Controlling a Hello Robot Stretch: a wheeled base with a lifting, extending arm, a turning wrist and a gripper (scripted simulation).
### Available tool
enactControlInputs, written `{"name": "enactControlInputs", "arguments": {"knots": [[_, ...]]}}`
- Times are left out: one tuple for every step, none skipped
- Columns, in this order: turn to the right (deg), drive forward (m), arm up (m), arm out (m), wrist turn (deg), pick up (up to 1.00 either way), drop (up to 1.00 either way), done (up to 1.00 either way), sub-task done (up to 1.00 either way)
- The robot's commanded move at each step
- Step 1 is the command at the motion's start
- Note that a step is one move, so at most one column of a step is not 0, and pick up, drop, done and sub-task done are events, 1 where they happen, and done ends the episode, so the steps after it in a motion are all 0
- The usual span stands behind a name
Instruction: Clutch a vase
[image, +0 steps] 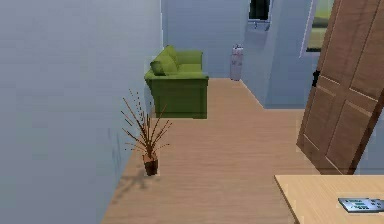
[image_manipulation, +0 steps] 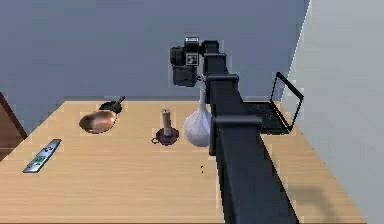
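Across the tabletop (image_manipulation: 120, 185) the arm (image_manipulation: 240, 150) lies extended, judged so as to reach the white vase (image_manipulation: 197, 124) (upright on the tabletop, partly hidden at the arm's 9 o'clock side), with the fingers (image_manipulation: 180, 66) at the vase's 12 o'clock; whether they are apart or together cannot be told.

Home: sofa (image: 178, 80), houseplant (image: 147, 132), door (image: 345, 85)

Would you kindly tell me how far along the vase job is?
Done: the dark arm reaches over the wooden table beside the white round-bodied vase. In hand: its fingers show against the wall, above the vase in the picture. Left: grasping and lifting; the vase stands on the table.
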Motion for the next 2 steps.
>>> {"name": "enactControlInputs", "arguments": {"knots": [[0.0,0.00,-0.28,0.00,0.0,0.00,0.00,0.00,0.00],[0.0,0.00,0.00,0.00,0.0,1.00,0.00,0.00,0.00]]}}
